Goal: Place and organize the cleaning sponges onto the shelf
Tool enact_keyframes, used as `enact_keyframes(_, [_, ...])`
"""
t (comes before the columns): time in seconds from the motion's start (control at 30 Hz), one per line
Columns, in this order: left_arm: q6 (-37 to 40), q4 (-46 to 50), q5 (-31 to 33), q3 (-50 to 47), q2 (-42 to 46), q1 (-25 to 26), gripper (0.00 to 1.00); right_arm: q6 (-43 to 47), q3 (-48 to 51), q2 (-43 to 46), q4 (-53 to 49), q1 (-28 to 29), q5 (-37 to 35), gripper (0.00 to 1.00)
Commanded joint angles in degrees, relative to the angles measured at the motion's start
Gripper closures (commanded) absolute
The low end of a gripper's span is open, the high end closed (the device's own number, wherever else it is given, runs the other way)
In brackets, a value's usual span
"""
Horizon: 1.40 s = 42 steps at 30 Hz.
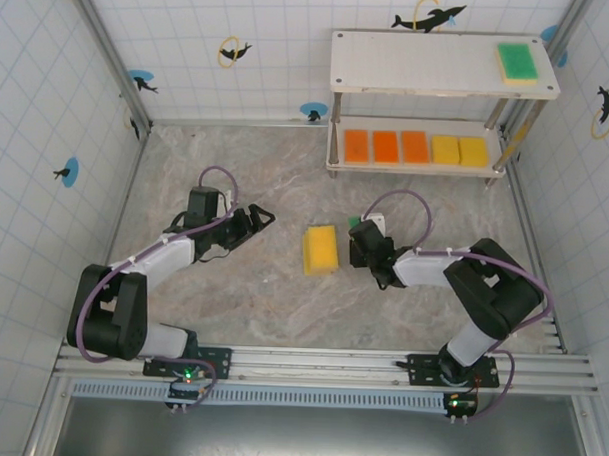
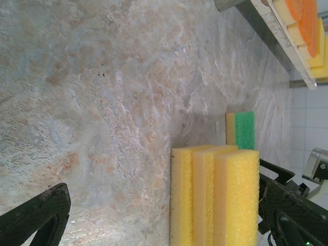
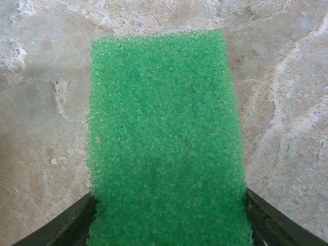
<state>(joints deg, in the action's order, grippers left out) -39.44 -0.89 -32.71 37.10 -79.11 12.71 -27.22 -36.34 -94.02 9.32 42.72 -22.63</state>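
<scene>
One green sponge (image 3: 166, 138) fills the right end effector's (image 3: 169, 228) grip.

Left hand (image 1: 257, 222) spread open; right hand (image 1: 356, 233) closing, arms extended.

White grid-tile walls (image 1: 191, 44) on three sides, dolphin stickers (image 1: 428, 18) at 12, 9 and 3 o'clock. Marbled beige-grey table surface (image 1: 247, 166) in the centre, evenly lit. Aluminium corner posts (image 1: 107, 46) at 11 and 1, slotted rail (image 1: 320, 363) along 6 o'clock

Robot lab cell: gridded walls (image 1: 29, 98), aluminium rails (image 1: 330, 364).
</scene>
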Motion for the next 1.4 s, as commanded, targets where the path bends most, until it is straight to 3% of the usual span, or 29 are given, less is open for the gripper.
enact_keyframes(0.0, [0.51, -0.86, -0.29, -0.68, -0.19, 0.22, 0.02, -1.70, 3.05, 0.03, -8.03, 0.44, 5.08, 0.38])
enact_keyframes(0.37, [1.11, -1.55, -0.59, -1.24, -0.76, 0.23, 0.02, 3.01, -2.17, 5.99, -14.71, -3.97, 8.78, 0.48])
enact_keyframes(0.8, [2.00, -3.50, -1.89, -1.14, -3.18, 0.25, 0.03, 10.42, -9.69, 18.90, -29.13, -13.89, 12.92, 0.49])
enact_keyframes(1.37, [2.60, -4.21, -2.58, -0.99, -4.66, 0.31, 0.03, 22.51, -32.18, 24.32, -45.95, -21.06, 8.06, 0.46])
